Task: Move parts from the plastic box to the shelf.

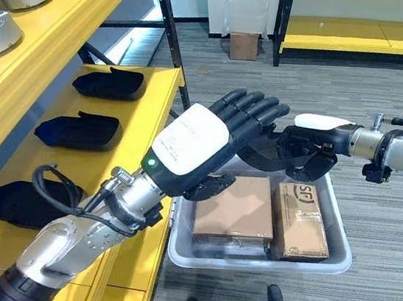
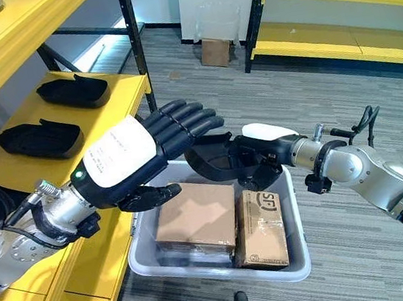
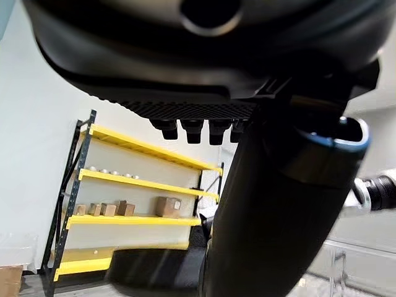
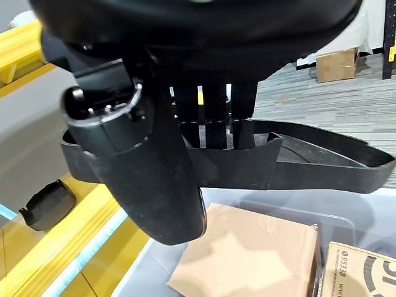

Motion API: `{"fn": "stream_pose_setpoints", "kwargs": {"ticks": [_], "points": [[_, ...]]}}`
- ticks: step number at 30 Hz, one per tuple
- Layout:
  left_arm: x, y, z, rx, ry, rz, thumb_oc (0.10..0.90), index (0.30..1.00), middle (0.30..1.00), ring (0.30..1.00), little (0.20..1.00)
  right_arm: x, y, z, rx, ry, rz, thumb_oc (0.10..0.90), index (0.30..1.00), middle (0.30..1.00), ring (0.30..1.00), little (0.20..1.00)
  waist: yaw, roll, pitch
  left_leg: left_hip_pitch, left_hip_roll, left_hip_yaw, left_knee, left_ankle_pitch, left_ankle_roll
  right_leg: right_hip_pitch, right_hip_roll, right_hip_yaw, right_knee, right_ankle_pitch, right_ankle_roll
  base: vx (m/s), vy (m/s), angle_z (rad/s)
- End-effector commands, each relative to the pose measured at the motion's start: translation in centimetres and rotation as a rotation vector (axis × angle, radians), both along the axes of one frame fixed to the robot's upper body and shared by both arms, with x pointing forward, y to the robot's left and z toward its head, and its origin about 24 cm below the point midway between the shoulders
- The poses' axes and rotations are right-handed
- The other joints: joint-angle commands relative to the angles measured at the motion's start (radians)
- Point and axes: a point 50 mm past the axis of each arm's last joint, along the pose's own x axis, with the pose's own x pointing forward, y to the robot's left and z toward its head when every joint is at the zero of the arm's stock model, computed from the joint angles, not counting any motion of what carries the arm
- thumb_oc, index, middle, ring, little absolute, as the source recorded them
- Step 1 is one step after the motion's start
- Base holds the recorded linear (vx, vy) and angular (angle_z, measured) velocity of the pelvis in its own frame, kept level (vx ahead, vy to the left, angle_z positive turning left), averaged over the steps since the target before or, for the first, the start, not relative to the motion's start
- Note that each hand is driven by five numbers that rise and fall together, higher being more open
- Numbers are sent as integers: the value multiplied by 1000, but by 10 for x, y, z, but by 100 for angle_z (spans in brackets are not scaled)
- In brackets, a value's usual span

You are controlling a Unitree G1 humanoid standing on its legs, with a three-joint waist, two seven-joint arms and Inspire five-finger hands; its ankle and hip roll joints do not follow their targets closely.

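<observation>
A small cardboard box [image 1: 244, 45] sits on the grey carpet [image 1: 343, 95].

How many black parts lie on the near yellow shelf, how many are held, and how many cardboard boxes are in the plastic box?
Black parts on the shelf: 3
Black part held by the right hand: 1
Cardboard boxes in the plastic box: 2
Total: 6

Clear grey plastic box [image 2: 149, 268] nearly packed by two brown cardboard cartons [image 2: 195, 216]. Three black moulded parts [image 1: 80, 131] take the yellow shelf board [image 1: 152, 105]; bare gaps between them, front edge open.
</observation>
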Motion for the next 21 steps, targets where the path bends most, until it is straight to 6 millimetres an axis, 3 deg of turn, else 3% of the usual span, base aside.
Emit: {"fn": "stream_pose_setpoints", "kwargs": {"ticks": [1,21], "points": [[7,-1,14,-109,-35,-8,900,1000,1000,1000,1000,8,22,57,120,-208,95,400,300,300,300,300,-9,-38,-109,66,70,52,-9,-76,-60,93,-57,-36,-2,-99,81,0,0,0],[23,-16,-2,-143,28,-10,900,1000,1000,1000,1000,4,38,60,157,-201,168,400,300,300,300,300,-24,-43,-107,71,71,59,-9,-82,-55,90,-57,-27,-2,-102,78,0,0,0]]}}
